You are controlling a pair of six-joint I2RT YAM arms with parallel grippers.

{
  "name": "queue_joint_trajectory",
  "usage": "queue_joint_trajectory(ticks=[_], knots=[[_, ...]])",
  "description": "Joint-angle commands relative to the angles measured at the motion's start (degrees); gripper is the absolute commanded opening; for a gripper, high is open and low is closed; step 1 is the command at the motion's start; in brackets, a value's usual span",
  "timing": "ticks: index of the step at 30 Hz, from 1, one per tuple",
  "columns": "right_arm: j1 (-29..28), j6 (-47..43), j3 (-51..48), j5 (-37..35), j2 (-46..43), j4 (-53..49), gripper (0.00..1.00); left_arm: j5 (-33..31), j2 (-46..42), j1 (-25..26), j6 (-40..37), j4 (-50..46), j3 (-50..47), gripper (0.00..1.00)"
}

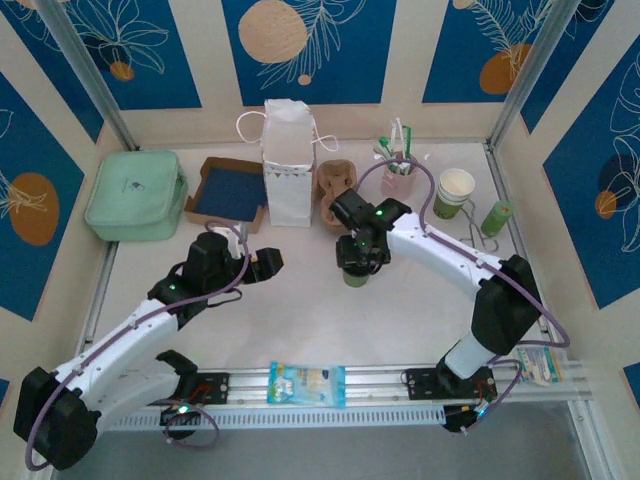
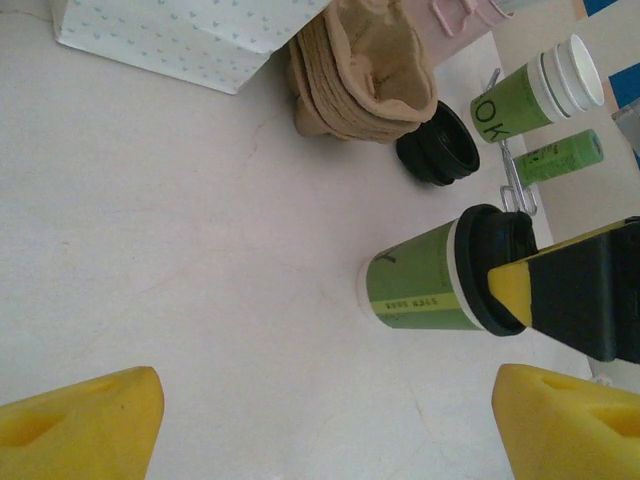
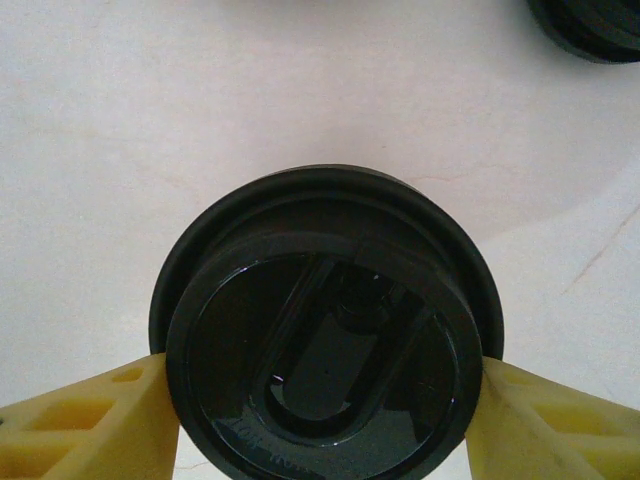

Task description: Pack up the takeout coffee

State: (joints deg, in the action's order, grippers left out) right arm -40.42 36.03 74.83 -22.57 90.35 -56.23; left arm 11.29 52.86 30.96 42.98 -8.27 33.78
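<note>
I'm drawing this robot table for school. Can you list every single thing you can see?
coffee: 1, cream-green, black lid, table middle
spare lid: 1, black, beside carriers
open cups: stack, cream-green, back right
tube: 1, green, right of open cups
pink cup: 1, holding stirrers, back
bag: 1, white, back middle
carriers: stack, brown, right of bag
tray: 1, brown with blue inside, left of bag
case: 1, mint green, back left
packet: 1, blue, near edge, middle
small packet: 1, whitish, near edge, right
left jaws: 1 pair, yellow, open, left of coffee
right jaws: 1 pair, yellow, either side of coffee's black lid
</note>
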Motion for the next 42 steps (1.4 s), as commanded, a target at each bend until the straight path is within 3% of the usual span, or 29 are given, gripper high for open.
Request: queue_joint_trajectory(ticks=[1, 18, 42], knots=[[1.9, -0.6, -1.9, -2.5, -1.7, -2.7, 0.66, -0.2, -1.0, -0.8, -0.4, -1.0, -0.8, 0.85], [22.9, -5.3, -7.0, -2.0, -10.0, -2.0, 0.66, 0.0, -1.6, -0.9, -0.7, -1.1, -0.7, 0.86], [49.5, -11.1, -11.1, 1.4, -13.2, 2.3, 0.65, 2.6, 1.4, -1.8, -1.2, 0.9, 0.7, 0.86]])
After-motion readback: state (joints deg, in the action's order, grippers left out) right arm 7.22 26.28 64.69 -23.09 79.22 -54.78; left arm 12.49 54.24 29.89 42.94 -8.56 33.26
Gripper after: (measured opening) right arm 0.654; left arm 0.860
